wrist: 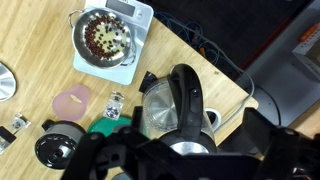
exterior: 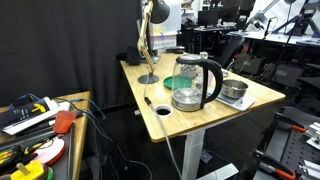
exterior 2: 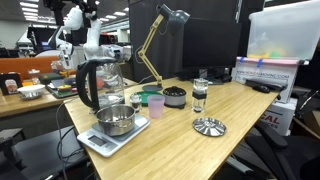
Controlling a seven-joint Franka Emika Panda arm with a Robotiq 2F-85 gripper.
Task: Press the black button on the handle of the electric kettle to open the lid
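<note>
Frankly, my gripper (wrist: 178,158) is a dark blur cut off at the wrist view's bottom, jaws apparently spread wide; it hovers above the electric kettle (wrist: 172,108), standing on the table (wrist: 30,40) beside the pan (wrist: 104,38).

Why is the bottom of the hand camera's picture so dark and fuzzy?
Wrist view: the hand is very near the lens, so it blurs into a dark shape; the electric kettle and table beyond look sharper. Both exterior views: even light, no such blur.
</note>
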